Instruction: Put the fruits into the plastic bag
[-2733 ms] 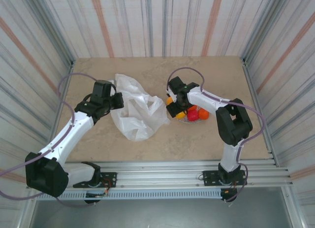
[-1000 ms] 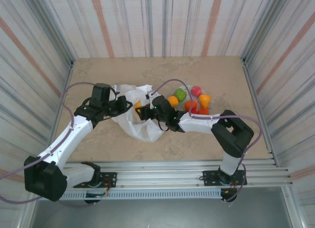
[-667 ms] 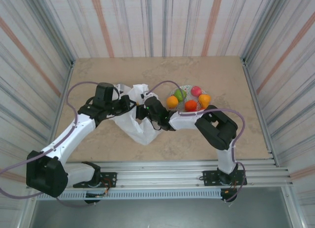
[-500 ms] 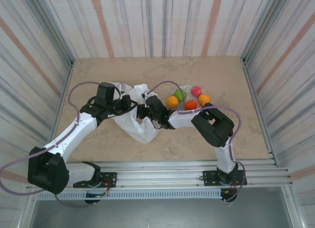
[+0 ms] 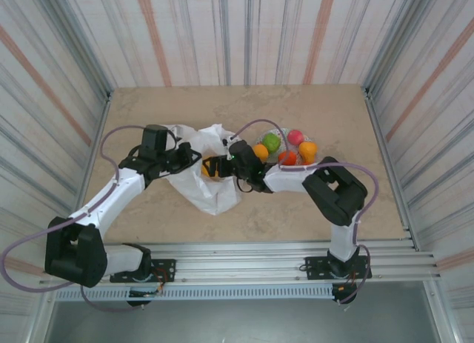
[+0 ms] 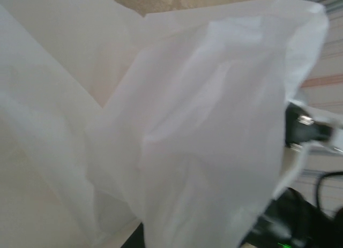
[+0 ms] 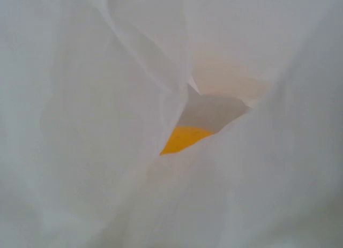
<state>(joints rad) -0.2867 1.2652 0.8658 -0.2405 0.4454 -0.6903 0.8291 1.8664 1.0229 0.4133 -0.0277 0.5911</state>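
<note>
**Item 1. Plastic bag** point(image 5: 211, 191): white, thin and wrinkled. It is laid on the bench point(image 5: 333, 113) left of centre, with its upper edge lifted off the surface. In the left wrist view, its folds point(image 6: 187, 125) are seen close up. In the right wrist view, the film point(image 7: 86, 125) is drawn into a small gap.

**Item 2. Left tool** point(image 5: 185, 156): it is set at the bag's raised left edge. Its jaws are closed and the film is pinched between them.

**Item 3. Right tool** point(image 5: 217, 167): it is placed at the bag's mouth, just right of the left tool. Its jaws are spread wide.

**Item 4. Yellow fruit** point(image 5: 207, 167): it is seen at the bag's mouth, right against the right tool. A wedge of it point(image 7: 182, 138) is glimpsed through the gap in the film.

**Item 5. Patterned plate** point(image 5: 284, 146): it is set right of the bag, on the bench. Five fruits are carried on it:
- orange fruit point(image 5: 260, 152), nearest the bag
- green fruit point(image 5: 272, 141)
- pink-red fruit point(image 5: 295, 137)
- amber fruit point(image 5: 307, 149), farthest right
- red-orange fruit point(image 5: 287, 158)
</note>
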